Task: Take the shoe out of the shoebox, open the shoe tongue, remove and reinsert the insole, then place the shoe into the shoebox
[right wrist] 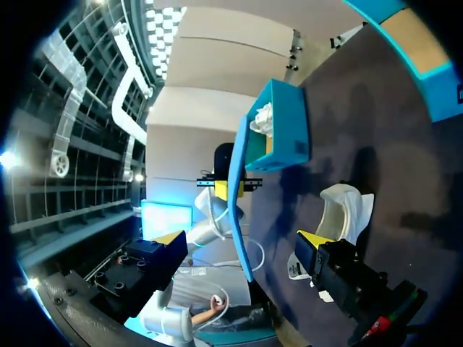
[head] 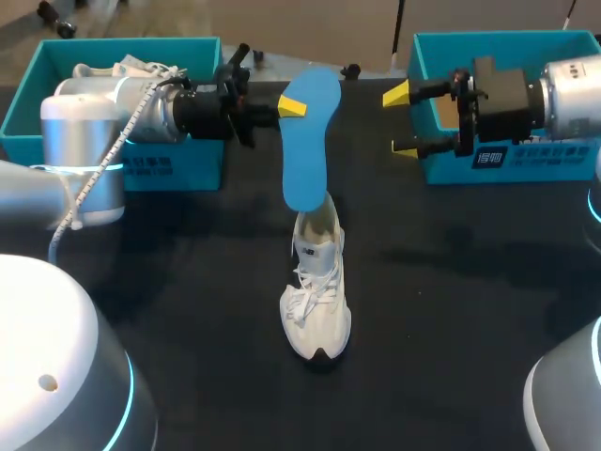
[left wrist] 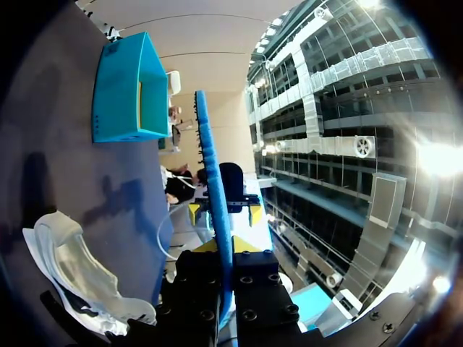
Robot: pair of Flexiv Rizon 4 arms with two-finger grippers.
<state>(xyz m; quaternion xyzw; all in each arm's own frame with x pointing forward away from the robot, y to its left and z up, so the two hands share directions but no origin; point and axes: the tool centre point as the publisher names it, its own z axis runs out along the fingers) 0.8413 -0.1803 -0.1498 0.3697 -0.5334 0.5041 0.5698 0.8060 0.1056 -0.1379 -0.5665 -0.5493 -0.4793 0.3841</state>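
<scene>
Overhead, left pincer (head: 295,105) pinching insole (head: 305,160), end well above shoe (head: 317,301), right pincer (head: 402,122) spread, insole edge-on from wrists.

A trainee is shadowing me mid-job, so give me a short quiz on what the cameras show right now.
1. True or false: the left hand is shut on the blue insole.
2. Fill in: the fingers of the right hand are ____ (open/shut).
3. The white shoe is:
A) held in the right hand
B) standing on the table
C) lying on top of the blue insole

Key: 1 true; 2 open; 3 B.
</scene>
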